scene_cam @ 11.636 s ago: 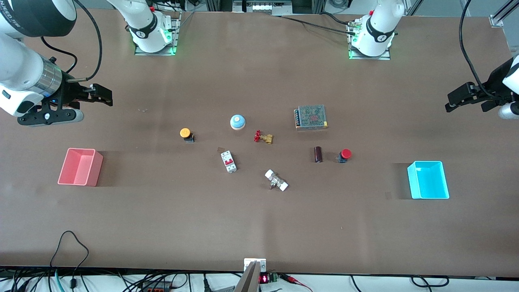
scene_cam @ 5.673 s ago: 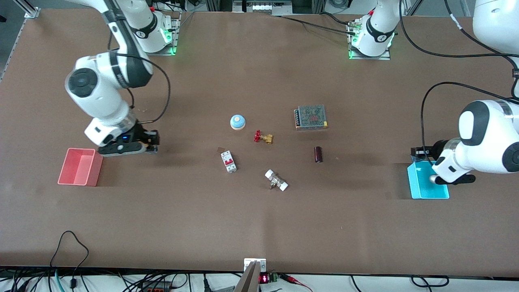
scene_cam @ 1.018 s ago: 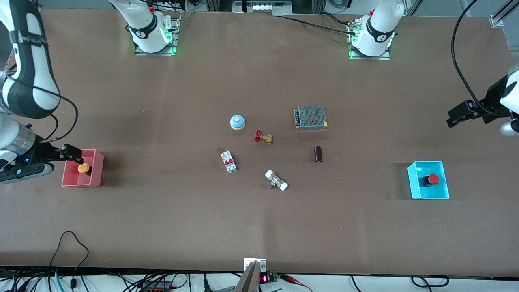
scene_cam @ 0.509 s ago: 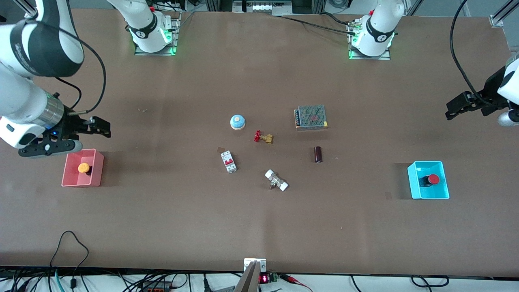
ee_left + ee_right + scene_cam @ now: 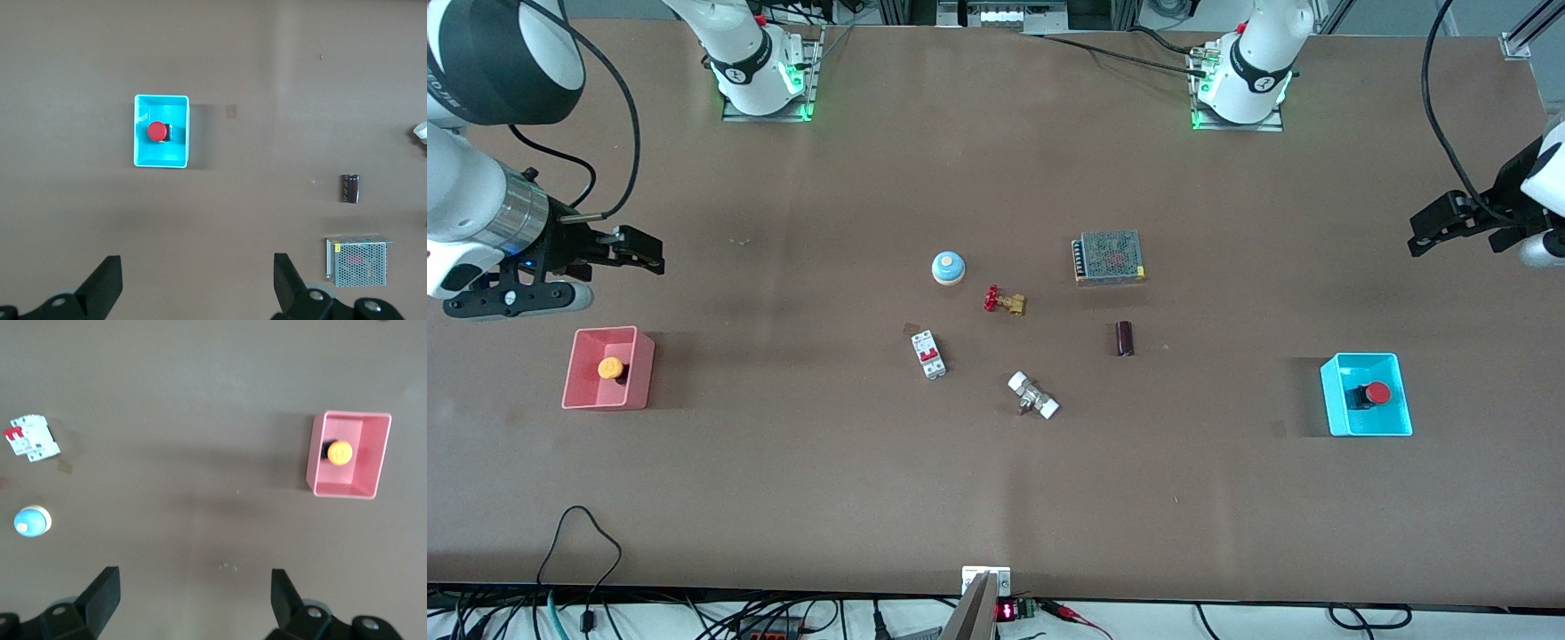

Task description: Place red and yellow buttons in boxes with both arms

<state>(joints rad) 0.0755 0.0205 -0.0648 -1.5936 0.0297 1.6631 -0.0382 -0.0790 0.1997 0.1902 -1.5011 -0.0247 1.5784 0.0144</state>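
Brown tabletop fills the front view: the yellow button lies in the pink box, the red button in the cyan box. Left wrist view: left gripper spread wide and empty above bare table near the cyan box. Right wrist view: right gripper likewise agape and empty, near the pink box.

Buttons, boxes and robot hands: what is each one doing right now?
yellow button: lying in the pink box.
red button: lying in the cyan box.
pink box: holds one button.
cyan box: holds one button.
right gripper: open, empty, up over bare table.
left gripper: open, empty, up over bare table.
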